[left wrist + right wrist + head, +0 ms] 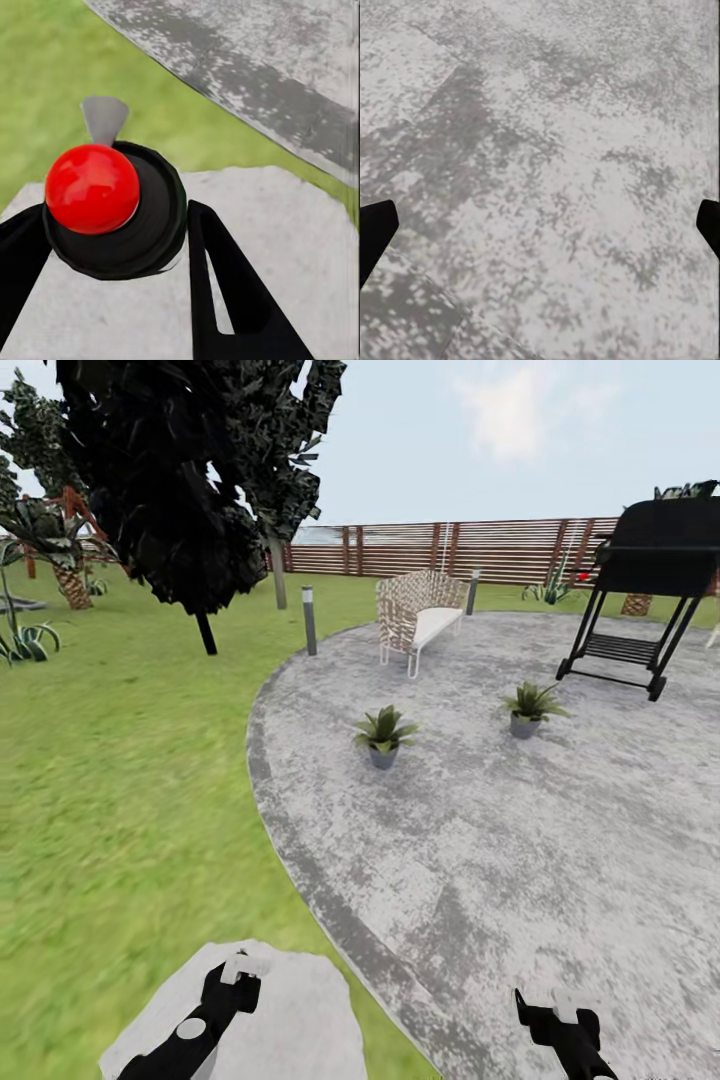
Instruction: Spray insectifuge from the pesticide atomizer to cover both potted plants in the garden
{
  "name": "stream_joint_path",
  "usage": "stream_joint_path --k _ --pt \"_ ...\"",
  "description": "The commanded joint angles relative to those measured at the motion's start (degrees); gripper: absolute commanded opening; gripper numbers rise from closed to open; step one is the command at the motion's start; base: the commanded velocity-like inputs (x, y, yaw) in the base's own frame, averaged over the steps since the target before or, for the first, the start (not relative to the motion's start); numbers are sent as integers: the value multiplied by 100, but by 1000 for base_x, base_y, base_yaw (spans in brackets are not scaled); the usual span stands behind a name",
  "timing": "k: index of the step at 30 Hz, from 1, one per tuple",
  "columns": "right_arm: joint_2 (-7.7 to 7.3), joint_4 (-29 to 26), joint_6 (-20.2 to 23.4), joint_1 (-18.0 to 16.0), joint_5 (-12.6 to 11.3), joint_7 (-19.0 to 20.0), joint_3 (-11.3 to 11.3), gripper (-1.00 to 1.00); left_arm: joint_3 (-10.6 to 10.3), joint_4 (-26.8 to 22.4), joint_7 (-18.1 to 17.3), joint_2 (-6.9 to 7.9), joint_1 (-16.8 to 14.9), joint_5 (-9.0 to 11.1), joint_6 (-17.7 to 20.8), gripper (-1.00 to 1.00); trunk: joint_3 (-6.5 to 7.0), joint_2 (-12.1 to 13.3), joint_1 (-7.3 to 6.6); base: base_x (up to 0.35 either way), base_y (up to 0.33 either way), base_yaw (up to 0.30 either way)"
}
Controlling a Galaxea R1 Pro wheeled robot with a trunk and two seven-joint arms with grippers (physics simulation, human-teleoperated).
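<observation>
The garden's lawn (120,780) is spreading across the left side, and the round grey mottled paving (520,840) is taking up the right. At the back, a slatted wooden fence (450,548) is closing the yard, with a dark tree (190,490) standing in front of it on the grass. A black grill (650,580) and a wicker seat (420,615) are standing on the paving's far side. Nearer, the two potted plants are sitting well apart on the paving — the left potted plant (384,735) and the right potted plant (531,708), each grey pot holding one low green rosette.

The left gripper (120,247) is closing its fingers around the pesticide atomizer (112,206), over a pale stone slab (300,1020) in the grass. The right gripper (540,232) is hanging spread wide and empty above the paving.
</observation>
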Motion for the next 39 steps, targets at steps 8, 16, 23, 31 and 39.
stream_joint_path --k 8,16,23,31,39 --pt "3 7 -18 -5 43 -2 -14 100 -12 9 -2 3 -3 -18 -18 -100 -5 -2 1 263 -167 -299" --pt "3 7 -18 -5 43 -2 -14 100 -16 9 -2 3 -3 -18 -18 -100 -5 -2 1 295 -121 -299" --pt "3 7 -18 -5 43 -2 -14 100 -16 9 -2 3 -3 -18 -18 -100 -5 -2 1 307 -95 -299" --pt "3 7 -18 -5 43 -2 -14 100 -17 9 -2 0 -3 -25 -18 -100 -5 -2 1 308 -91 -295" --pt "-11 -1 -26 -5 43 4 -14 100 -17 9 -2 3 -3 -27 -18 -100 -5 -2 1 322 -35 -79"
